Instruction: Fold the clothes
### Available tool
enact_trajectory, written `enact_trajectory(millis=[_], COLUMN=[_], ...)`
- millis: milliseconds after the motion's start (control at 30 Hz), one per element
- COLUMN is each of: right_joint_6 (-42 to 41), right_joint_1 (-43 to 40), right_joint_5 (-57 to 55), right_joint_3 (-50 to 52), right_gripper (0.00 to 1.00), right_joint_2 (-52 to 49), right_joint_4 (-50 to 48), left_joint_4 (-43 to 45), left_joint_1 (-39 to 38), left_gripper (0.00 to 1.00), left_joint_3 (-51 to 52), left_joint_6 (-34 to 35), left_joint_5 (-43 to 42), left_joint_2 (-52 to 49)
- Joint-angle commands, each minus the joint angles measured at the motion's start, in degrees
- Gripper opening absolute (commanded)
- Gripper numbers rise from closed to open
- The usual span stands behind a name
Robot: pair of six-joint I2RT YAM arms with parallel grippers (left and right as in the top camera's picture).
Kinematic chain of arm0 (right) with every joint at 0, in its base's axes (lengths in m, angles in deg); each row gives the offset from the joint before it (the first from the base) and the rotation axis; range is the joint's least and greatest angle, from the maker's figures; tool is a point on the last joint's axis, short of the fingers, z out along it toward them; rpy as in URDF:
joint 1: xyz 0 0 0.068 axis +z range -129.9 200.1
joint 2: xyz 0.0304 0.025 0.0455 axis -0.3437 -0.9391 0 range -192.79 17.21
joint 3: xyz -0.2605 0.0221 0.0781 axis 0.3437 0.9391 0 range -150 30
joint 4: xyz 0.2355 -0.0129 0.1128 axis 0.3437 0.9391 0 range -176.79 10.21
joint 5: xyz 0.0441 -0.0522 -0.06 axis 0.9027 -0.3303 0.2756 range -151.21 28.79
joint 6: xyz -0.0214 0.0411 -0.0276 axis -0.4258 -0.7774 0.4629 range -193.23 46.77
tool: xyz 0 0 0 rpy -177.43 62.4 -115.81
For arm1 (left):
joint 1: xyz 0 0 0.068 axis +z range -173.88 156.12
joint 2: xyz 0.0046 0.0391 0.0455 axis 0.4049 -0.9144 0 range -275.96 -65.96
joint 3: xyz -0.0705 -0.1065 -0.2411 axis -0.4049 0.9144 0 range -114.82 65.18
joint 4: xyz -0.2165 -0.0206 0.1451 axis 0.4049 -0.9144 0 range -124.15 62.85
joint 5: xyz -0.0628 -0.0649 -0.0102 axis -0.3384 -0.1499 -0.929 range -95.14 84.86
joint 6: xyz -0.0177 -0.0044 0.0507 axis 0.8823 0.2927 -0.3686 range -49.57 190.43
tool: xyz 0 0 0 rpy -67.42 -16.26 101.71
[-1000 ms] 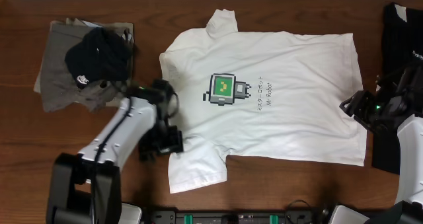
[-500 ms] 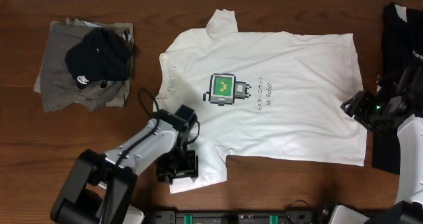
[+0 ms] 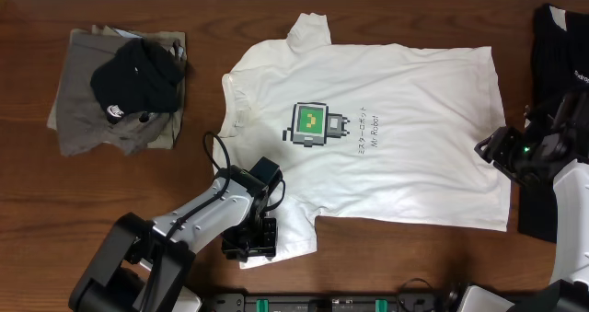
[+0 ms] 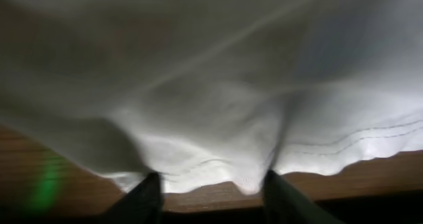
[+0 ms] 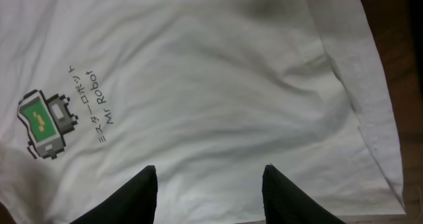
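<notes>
The white T-shirt (image 3: 396, 137) lies spread flat in the middle of the tabletop (image 3: 138, 192), print upward, ready for a first fold. The left tool (image 4: 210, 179) is low at the near sleeve (image 3: 281, 225), its fingers apart with the cloth edge between them (not clenched yet, I think). The right tool (image 5: 208, 178) hovers released over the shirt's right side, probably to take it.

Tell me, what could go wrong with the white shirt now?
The left jaws stand open right at the sleeve hem of the white T-shirt; they might catch only its edge and slip off. The right jaws hang by the black garment, so they could snag that too.
</notes>
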Motion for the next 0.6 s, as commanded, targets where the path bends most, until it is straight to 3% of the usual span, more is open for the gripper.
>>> enact_trajectory(millis=[0, 67, 133, 267, 400, 567], right_joint_6=[-0.26, -0.26, -0.26, -0.26, -1.14, -4.70], right_joint_1=[-0.13, -0.13, -0.13, -0.13, -0.26, -2.99], right_joint_5=[-0.20, -0.20, -0.20, -0.98, -8.74, -15.58], right_joint_3=[-0.07, -0.07, -0.07, -0.07, -0.07, 0.52], right_gripper=[0.49, 0.49, 0.49, 0.49, 0.49, 0.56], right_joint_2=[-0.39, -0.39, -0.39, -0.39, -0.42, -0.52], right_joint_4=[-0.11, -0.13, -0.13, 0.09, 1.38, 4.09], left_joint_4=[4.24, 3.93, 3.48, 0.96, -4.87, -6.23], left_joint_1=[-0.15, -0.15, -0.13, -0.13, -0.13, -0.13], left_gripper=[0.35, 0.15, 0.06, 0.06, 0.06, 0.06], left_joint_3=[1.38, 1.38, 1.38, 0.20, -3.82, -6.93], left_joint_6=[-2.80, -2.71, -2.19, -1.86, -2.60, -3.87], left_joint_5=[-0.35, -0.39, -0.39, -0.39, -0.35, 1.42], left_joint_2=[-1.36, -1.36, -1.36, -1.11, 0.42, 4.85])
